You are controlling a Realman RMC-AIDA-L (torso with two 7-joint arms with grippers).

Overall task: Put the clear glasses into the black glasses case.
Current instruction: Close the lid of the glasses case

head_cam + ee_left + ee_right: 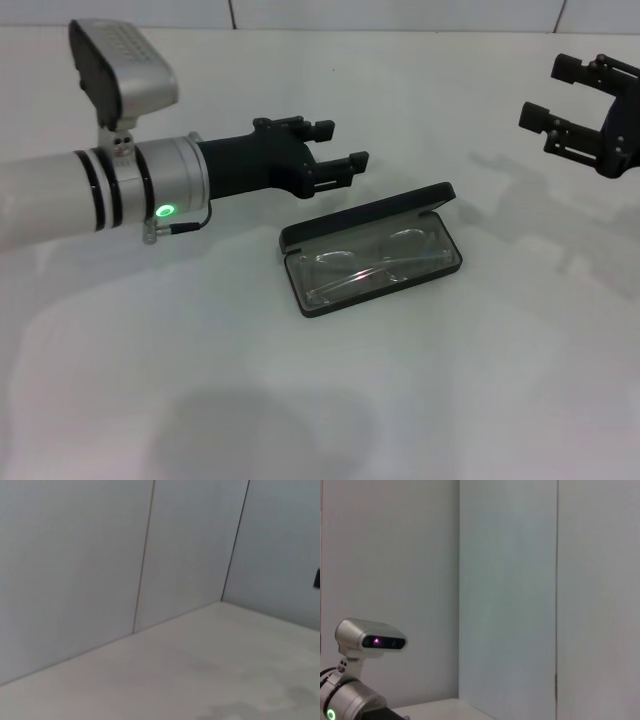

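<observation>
Soft, even light over my white table [450, 400], bright but without hard glare.

From my head camera I see faint, blurred shadows: a broad grey one near the table's front edge, and paler ones beneath my left gripper [335, 145] and my right gripper [555, 100]. The clear glasses [372, 262] catch small pale glints inside the black glasses case [372, 250]. Both wrist views look dimmer, greyish and slightly soft; the wall panels [510, 590] are evenly lit.
</observation>
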